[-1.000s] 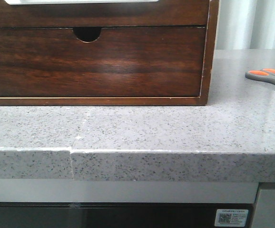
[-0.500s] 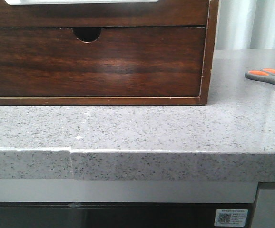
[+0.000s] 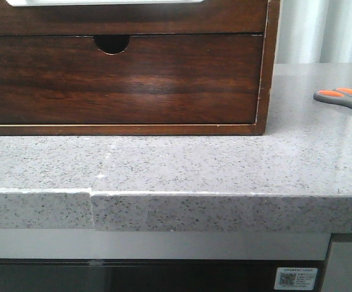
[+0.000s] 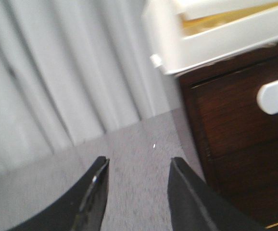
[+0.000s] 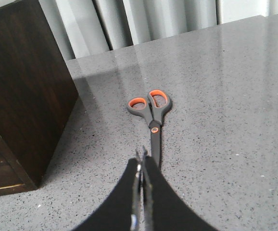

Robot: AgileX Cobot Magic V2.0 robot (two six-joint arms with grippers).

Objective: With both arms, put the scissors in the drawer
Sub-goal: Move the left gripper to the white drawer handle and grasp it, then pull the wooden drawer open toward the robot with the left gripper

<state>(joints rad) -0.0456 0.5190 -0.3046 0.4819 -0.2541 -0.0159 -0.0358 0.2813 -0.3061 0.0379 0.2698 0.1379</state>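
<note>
The scissors (image 3: pixel 343 98) lie flat on the grey counter at the far right, grey handles with orange-lined loops. In the right wrist view the scissors (image 5: pixel 151 115) point their closed blades at my right gripper (image 5: pixel 141 155). That gripper is shut with nothing between its fingers, hovering just short of the blade tip. The drawer (image 3: pixel 133 18) is the plain dark strip at the cabinet's top, with a white edge above it. My left gripper (image 4: pixel 139 161) is open and empty over bare counter beside the cabinet's side. Neither gripper shows in the front view.
The wooden cabinet (image 3: pixel 121 79) fills the left and middle of the counter, its lower drawer front carrying a half-round notch (image 3: pixel 111 42). A white box (image 4: pixel 216 33) and a white handle (image 4: pixel 276 96) show on the cabinet. Curtains hang behind. The counter edge (image 3: pixel 176 194) runs along the front.
</note>
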